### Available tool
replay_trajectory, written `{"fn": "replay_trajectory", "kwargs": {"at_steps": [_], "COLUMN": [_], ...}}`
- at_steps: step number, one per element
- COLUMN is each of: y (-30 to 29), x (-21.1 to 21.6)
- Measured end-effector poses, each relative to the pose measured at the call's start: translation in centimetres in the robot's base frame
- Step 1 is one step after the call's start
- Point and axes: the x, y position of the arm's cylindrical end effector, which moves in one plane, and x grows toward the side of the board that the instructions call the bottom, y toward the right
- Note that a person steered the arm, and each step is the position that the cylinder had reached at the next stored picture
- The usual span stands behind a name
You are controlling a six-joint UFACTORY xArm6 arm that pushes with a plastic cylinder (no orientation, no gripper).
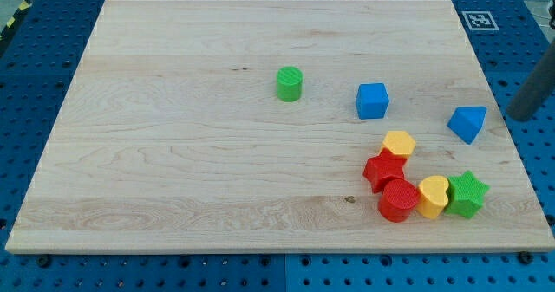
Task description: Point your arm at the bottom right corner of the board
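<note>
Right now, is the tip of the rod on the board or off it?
Off: my tip sits past the board's right edge, over the blue pegboard, right of the blue wedge block.

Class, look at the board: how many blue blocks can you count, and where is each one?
2. The blue cube sits right of the board's centre. The blue triangular block lies near the board's right edge, just left of my tip. None looks hidden.
</note>
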Motion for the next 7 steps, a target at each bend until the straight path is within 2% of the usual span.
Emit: {"fn": "replay_trajectory", "kwargs": {"at_steps": [4, 7], "y": [1.6, 1.5], "x": [9.8, 10.7]}}
